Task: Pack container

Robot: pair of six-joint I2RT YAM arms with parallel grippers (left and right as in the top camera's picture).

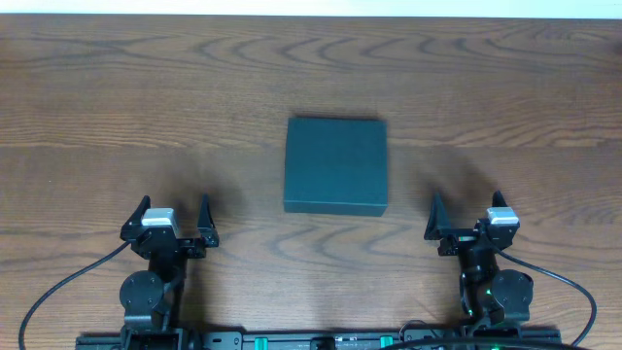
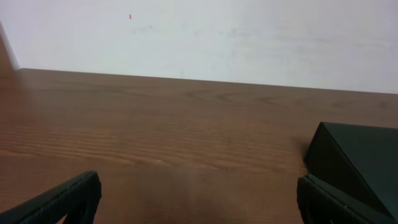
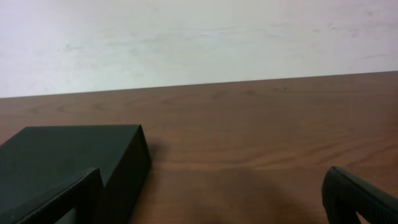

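Teal-green and closed, the container [image 1: 335, 165] sat at centre frame on the wooden table [image 1: 97, 97]. The left gripper [image 1: 175, 212] at lower left and the right gripper [image 1: 466, 209] at lower right both gaped wide, holding nothing.

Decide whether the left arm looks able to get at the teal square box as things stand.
Probably yes: the open left tool sits apart from the dark teal square cardboard box, and nothing stands between them on the wooden table.
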